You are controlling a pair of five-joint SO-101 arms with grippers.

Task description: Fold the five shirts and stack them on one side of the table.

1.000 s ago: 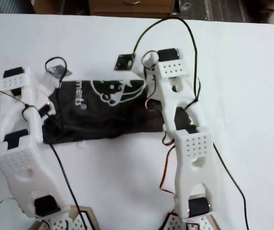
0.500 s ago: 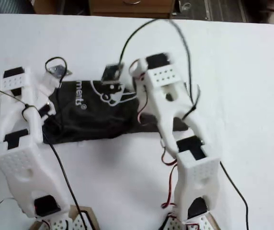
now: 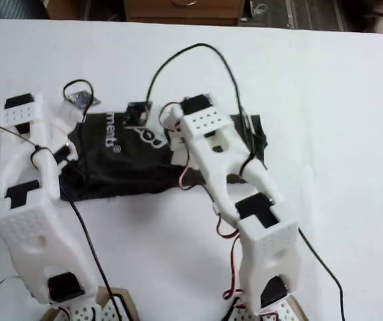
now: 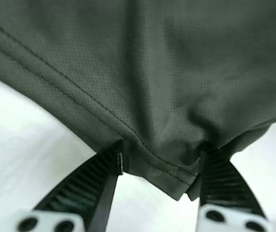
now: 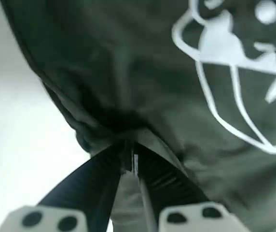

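Fingers of the right gripper are pressed together on a bunched ridge of the black shirt, so the cloth is firmly pinched between the tips. The white printed graphic lies just beyond the pinch. Seen from the high view, the right arm leans over the shirt near its 12 o'clock edge. This hold is judged suited to carrying one end of the garment across itself for a fold. The left gripper stands with its fingers spread wide apart and gripping nothing. The stitched hem sits between the tips and touches both, at the shirt's 9 o'clock end. That placement is judged to steady the end, or to be ready to take the hem, while the other arm works. The shirt lies flattened on the white bench, toward 9 o'clock of its middle and between the two arms. Only this one garment is between the arms, so the stack is judged not yet begun.
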